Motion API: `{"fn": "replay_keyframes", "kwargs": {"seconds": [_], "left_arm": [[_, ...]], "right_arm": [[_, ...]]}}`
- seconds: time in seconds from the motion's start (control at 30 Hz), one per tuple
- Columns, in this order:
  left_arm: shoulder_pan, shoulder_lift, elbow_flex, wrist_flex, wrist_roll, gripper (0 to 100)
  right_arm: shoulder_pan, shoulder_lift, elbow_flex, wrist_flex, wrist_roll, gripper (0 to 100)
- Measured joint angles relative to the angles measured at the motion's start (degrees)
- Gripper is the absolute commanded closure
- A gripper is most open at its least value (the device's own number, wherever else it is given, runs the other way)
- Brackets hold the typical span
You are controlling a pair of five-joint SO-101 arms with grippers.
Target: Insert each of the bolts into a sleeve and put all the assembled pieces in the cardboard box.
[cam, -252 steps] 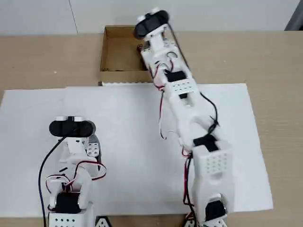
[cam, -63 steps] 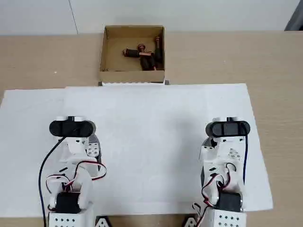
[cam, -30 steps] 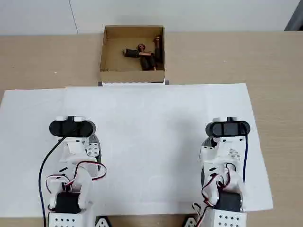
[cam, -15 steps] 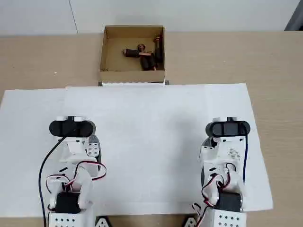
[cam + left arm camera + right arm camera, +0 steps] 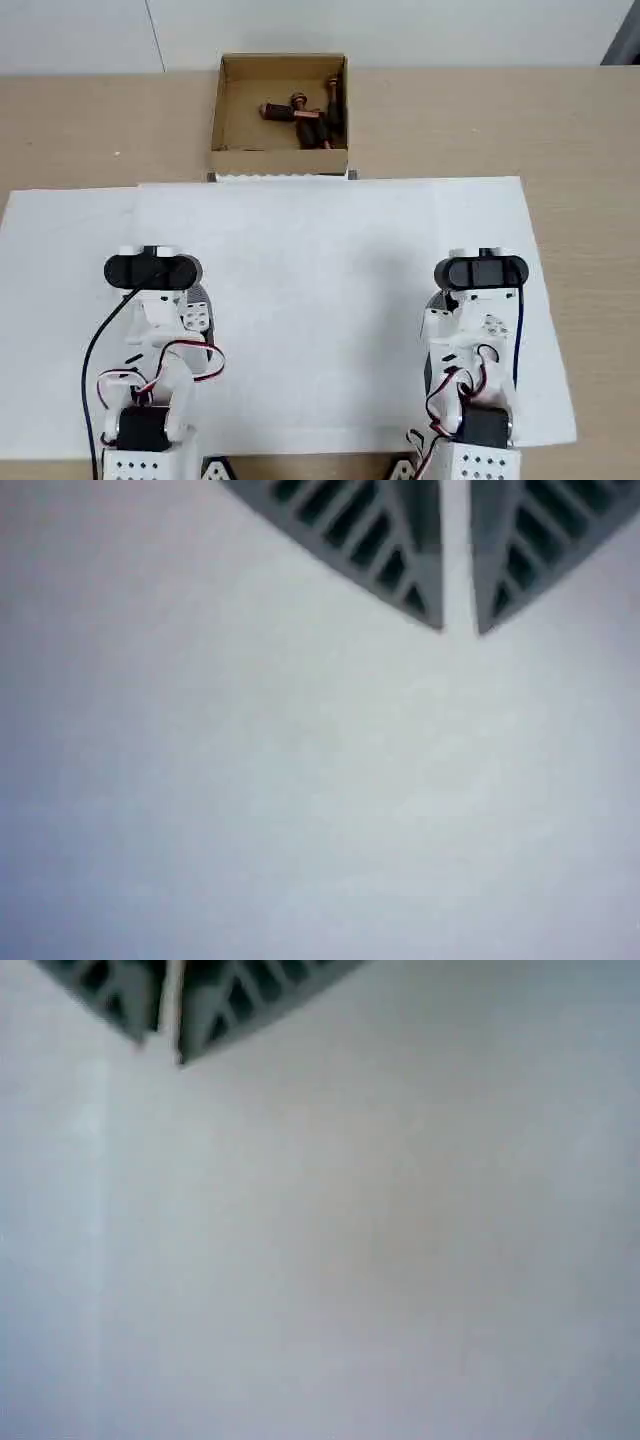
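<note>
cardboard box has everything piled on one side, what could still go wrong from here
1. The assembled pieces lie heaped and crossing near one wall of the cardboard box; one could be sitting partly apart, and the high view cannot settle that.
2. The overlap makes them hard to count, so a missing piece could go unnoticed.

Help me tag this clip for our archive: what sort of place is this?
Probably a robotics lab bench: two small robot arms mounted at a wooden table, a white paper sheet as work mat, and a cardboard box holding bolts.
</note>
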Motion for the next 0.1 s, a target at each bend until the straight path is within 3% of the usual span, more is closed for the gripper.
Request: {"fn": "replay_keyframes", "kwargs": {"seconds": [0.1], "left_arm": [[0.0,0.0,0.0,0.0,0.0,99]], "right_arm": [[0.0,0.0,0.0,0.0,0.0,99.5]]}}
